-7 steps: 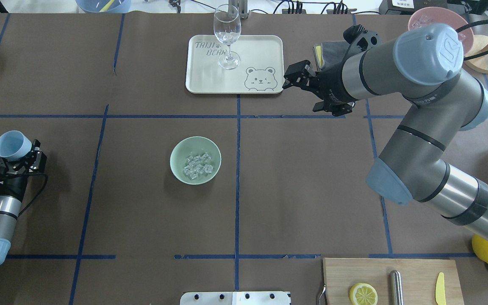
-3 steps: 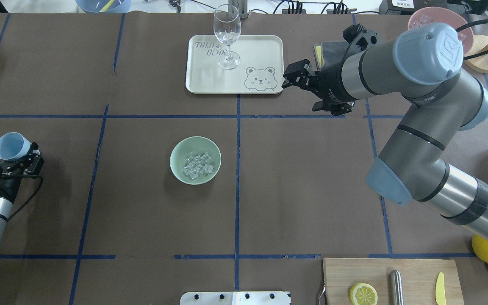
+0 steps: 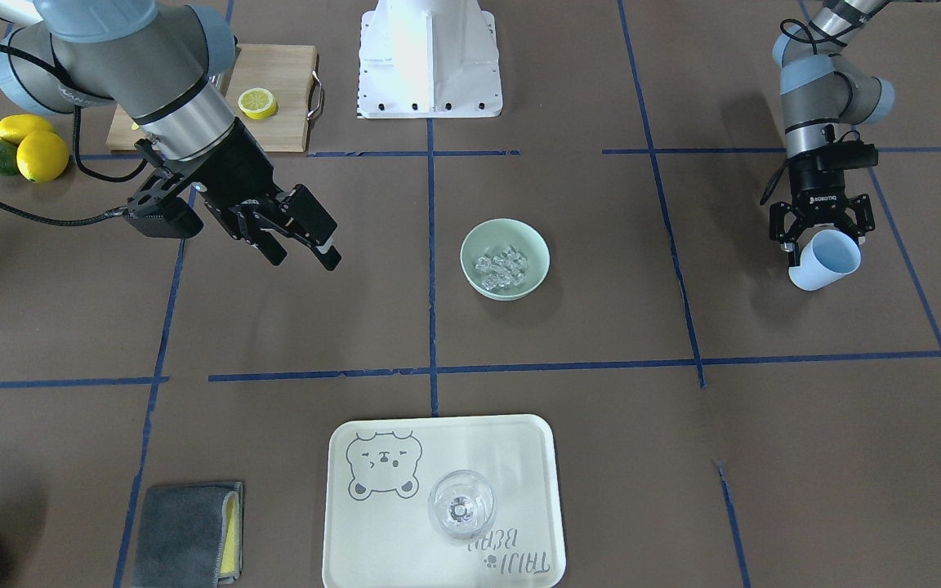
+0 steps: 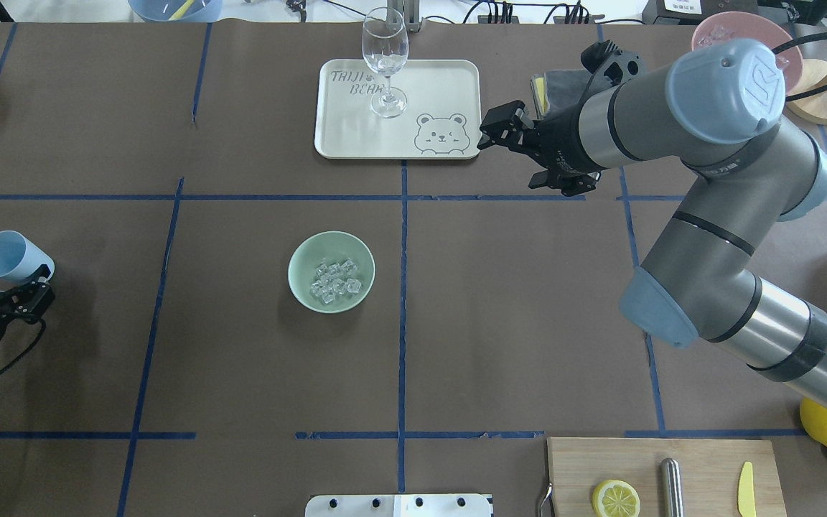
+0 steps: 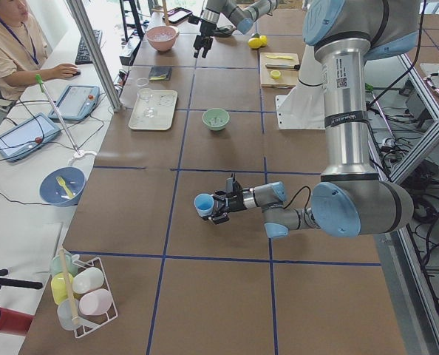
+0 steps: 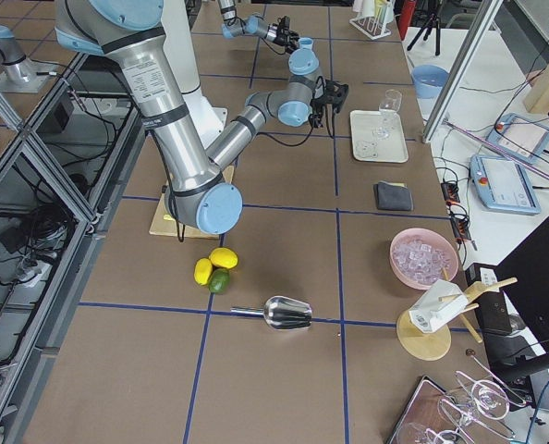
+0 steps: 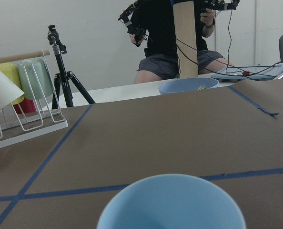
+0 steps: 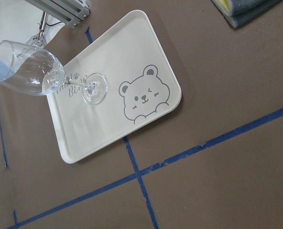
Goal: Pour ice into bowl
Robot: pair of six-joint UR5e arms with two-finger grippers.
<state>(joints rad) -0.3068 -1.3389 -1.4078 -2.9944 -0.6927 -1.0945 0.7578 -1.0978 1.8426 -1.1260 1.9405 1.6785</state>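
The pale mint-green bowl (image 4: 331,248) stands mid-table, left of the centre tape line, with the ice (image 4: 335,279) lying inside it as a heap of clear cubes. Both show in the front view, bowl (image 3: 505,287) and ice (image 3: 502,266). My left gripper (image 4: 8,278) is open by a light blue cup (image 4: 3,257) at the table's far left edge, well apart from the bowl. The cup's mouth faces up and no ice shows in it (image 7: 172,202). My right gripper (image 4: 508,161) is open and empty, hovering beside the tray's right edge (image 3: 305,260).
A cream bear tray (image 4: 345,133) at the back holds a wine glass (image 4: 385,57). A pink bowl of ice (image 4: 744,32) sits back right, near a grey cloth (image 3: 185,531). A cutting board (image 4: 701,459) with a lemon slice (image 4: 615,497) is front right, with lemons (image 4: 826,424) beside it.
My left arm has drawn back toward the table's left edge and the robot's side, leaving the blue cup standing on the table. The right arm has hardly moved.
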